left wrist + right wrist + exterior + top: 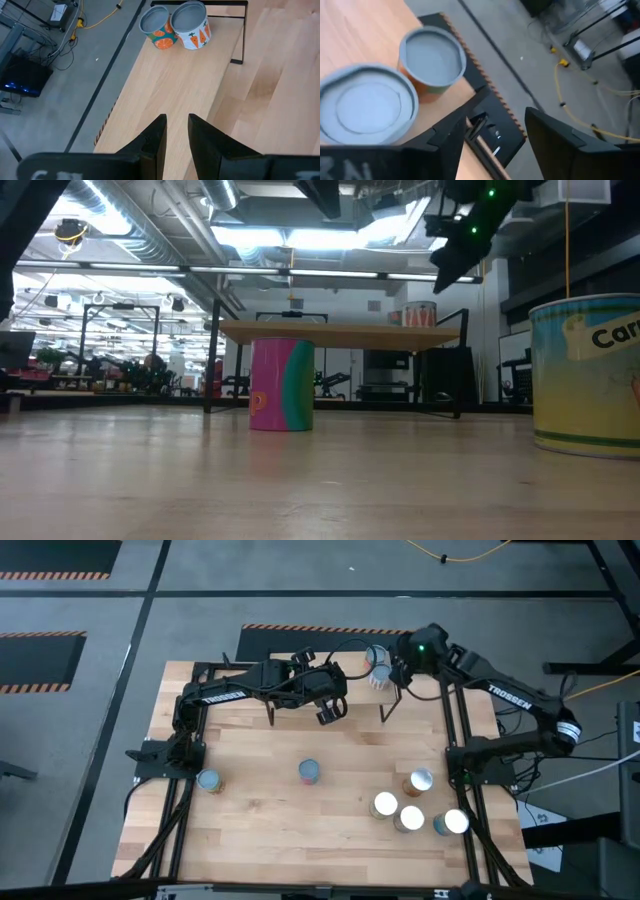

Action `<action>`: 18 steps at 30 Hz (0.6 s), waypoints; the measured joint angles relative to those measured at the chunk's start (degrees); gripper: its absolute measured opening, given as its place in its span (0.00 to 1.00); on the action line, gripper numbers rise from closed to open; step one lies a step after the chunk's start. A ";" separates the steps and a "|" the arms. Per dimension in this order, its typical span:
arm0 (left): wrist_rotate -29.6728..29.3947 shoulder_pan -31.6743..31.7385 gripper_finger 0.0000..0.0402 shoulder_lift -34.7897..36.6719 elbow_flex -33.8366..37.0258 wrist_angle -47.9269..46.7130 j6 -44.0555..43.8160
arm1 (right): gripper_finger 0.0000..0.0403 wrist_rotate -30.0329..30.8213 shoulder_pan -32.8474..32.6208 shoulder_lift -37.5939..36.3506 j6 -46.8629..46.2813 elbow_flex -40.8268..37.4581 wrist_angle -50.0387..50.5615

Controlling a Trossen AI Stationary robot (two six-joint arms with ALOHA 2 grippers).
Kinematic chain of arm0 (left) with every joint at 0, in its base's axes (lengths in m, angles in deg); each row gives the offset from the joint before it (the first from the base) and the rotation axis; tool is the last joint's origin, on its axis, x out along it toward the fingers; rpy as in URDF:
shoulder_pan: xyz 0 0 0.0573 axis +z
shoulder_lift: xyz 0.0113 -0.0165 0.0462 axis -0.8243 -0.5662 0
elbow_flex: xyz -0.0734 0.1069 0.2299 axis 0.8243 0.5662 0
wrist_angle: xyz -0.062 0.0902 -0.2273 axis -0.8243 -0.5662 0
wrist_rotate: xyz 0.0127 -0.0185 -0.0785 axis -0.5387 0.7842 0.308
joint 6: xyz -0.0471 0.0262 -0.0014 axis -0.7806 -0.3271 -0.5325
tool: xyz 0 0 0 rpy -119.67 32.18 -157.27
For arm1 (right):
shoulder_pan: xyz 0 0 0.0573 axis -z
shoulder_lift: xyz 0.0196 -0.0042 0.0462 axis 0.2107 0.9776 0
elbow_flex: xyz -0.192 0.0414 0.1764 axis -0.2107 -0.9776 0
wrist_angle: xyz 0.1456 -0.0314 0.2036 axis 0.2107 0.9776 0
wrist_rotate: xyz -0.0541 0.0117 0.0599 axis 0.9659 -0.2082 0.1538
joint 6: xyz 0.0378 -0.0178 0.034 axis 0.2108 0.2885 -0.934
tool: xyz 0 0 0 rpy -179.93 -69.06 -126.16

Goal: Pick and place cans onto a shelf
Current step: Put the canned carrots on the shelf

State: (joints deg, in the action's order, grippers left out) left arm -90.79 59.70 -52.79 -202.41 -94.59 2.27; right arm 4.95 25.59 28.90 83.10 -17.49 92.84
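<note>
An industrial lab or workshop is showing here; hazard-striped tape (45,576) is marking the grey floor (300,580); exposed ducts (150,240) and strip lights (320,235) are running overhead; cables (95,22) are trailing.

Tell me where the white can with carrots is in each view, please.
High view: white can on the shelf, under the right gripper.
Low view: on the shelf's right end.
Left wrist: far end, beside the orange can.
Right wrist: nearer top.
Shared landmark: the orange can.

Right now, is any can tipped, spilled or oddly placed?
Nothing stands out. The two cans on the shelf, orange-slice can and carrot can, stand upright side by side; the pink can on the table is upright too.
</note>
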 joint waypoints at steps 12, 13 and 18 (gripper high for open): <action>0.00 0.00 0.18 0.00 0.00 0.00 0.02 | 0.52 -9.21 2.74 2.49 -0.06 0.00 2.62; 0.00 0.00 0.18 0.00 0.00 0.00 0.02 | 0.52 -9.26 2.74 2.50 -0.06 0.00 2.69; 0.00 0.00 0.18 0.00 0.00 0.00 0.02 | 0.52 -12.98 2.74 2.50 -0.04 0.00 4.28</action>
State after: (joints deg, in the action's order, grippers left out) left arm -90.79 59.70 -52.79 -202.41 -94.59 2.29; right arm -8.03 28.33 31.40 83.06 -17.49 97.13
